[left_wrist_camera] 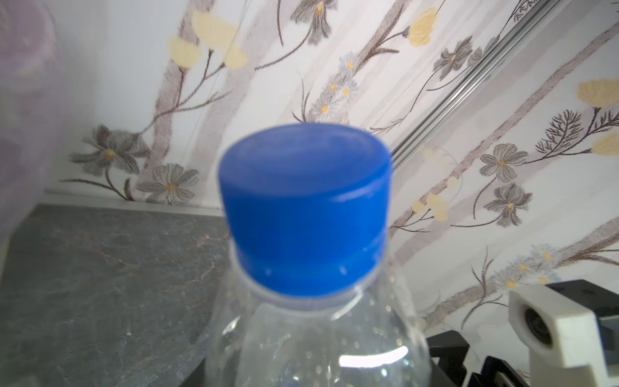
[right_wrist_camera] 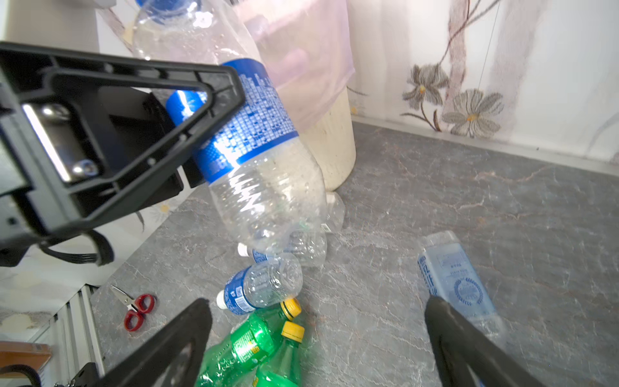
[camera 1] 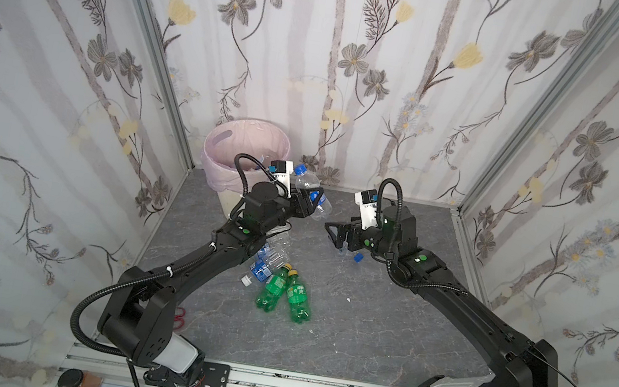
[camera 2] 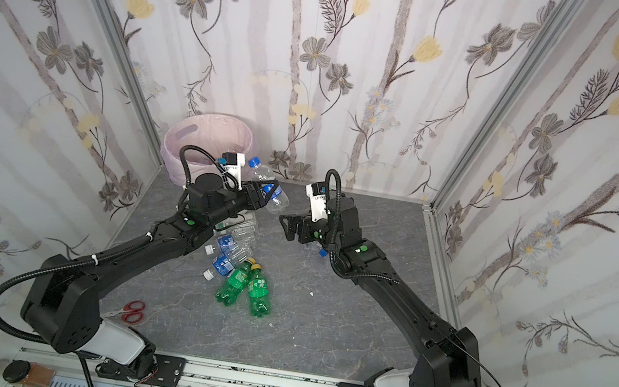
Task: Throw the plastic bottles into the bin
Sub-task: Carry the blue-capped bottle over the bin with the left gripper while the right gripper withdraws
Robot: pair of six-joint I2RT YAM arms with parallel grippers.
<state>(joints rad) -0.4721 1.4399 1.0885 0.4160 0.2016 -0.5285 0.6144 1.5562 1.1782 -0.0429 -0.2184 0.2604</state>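
Two green bottles (camera 1: 297,298), yellow caps, lie side by side and touching on the grey table (camera 1: 382,332), well back from both grippers toward the arm bases. Red-handled scissors (camera 2: 131,311) lie further off, beside the left arm's base. A heap of clear bottles (camera 1: 262,269), blue labels, some crumpled, lies under the left forearm, behind and below the left gripper (camera 1: 308,203). One clear blue-label bottle (right_wrist_camera: 455,281), apparently flat-sided, lies on its side directly below the right gripper (camera 1: 336,236), whose jaws stand wide apart with nothing between them. The left gripper is raised and closed across the label band of a clear blue-label bottle (camera 1: 312,181), which is tilted with its blue cap uppermost and its base hanging past the fingers. The bin (camera 1: 224,135), cream-white and lined with a pink bag (right_wrist_camera: 301,50), stands just beyond the left gripper and to its outer side. The held bottle looks to be beside the rim rather than over the opening, though the views do not settle this. Handling, as judged: thin-walled empty plastic, very light, springy and smooth, prone to roll or dent, so best taken across the mid-body at the label with a moderate squeeze. The flat-sided bottle is likely just as light and wants a similar hold across its narrow faces.
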